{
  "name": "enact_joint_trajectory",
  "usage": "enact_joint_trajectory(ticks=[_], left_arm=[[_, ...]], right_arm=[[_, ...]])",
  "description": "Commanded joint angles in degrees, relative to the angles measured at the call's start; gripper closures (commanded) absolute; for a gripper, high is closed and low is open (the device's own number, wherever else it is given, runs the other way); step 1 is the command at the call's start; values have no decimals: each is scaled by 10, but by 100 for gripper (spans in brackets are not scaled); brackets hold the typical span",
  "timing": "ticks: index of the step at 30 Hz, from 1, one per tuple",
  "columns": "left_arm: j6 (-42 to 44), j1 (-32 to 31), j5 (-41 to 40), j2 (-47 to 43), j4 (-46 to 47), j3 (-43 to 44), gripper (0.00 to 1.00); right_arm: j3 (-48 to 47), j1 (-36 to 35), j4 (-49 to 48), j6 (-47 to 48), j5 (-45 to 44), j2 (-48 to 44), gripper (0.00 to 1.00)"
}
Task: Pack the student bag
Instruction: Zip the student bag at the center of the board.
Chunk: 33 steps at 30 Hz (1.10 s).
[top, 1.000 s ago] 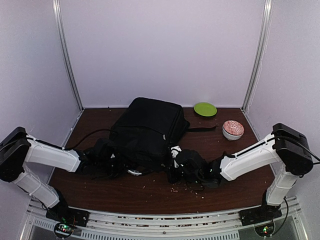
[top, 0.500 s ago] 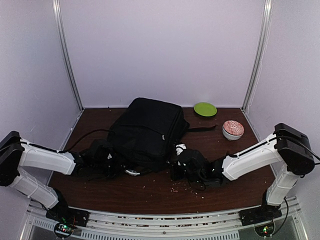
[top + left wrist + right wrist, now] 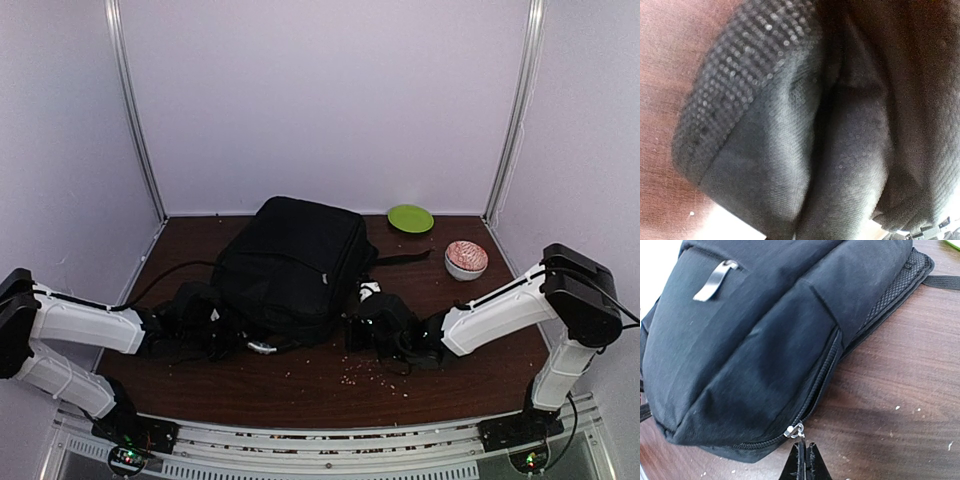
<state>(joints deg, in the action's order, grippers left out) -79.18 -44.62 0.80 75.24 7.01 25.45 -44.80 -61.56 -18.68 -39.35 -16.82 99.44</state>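
Black student bag flat mid-table

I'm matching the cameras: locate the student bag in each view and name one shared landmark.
Top external: student bag, centre of picture.
Left wrist: black fabric fills most of the frame.
Right wrist: fills the upper left.
Shared landmark: brown table, in all three.

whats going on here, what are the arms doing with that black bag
Both arms are at the near edge of the student bag, which lies flat on the table. The right gripper, fingers together, sits right at a zip slider on the bag's side. The left gripper is up against the bag's fabric; whether it holds anything is hidden.
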Motion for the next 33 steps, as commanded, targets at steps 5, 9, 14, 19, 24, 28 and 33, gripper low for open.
enact_joint_trajectory(ticks=[5, 9, 14, 19, 24, 28, 33], left_arm=[[43, -1, -31, -17, 12, -6, 100], [48, -1, -27, -10, 12, -1, 100], [48, -1, -21, 0, 14, 1, 100], [51, -1, -19, 3, 13, 4, 100], [54, -1, -20, 2, 12, 6, 100], [60, -1, -18, 7, 8, 13, 100], [68, -1, -11, 19, 13, 20, 100]], right_arm=[[-7, 35, 6, -22, -38, 14, 100], [-21, 42, 7, -27, -34, 22, 100], [-32, 51, 8, -49, -39, 35, 100], [-43, 68, 14, -66, -35, 43, 100], [-54, 79, 11, -65, -30, 48, 100], [-63, 80, 8, -59, -15, 58, 100], [-59, 80, -2, -50, 12, 55, 100]])
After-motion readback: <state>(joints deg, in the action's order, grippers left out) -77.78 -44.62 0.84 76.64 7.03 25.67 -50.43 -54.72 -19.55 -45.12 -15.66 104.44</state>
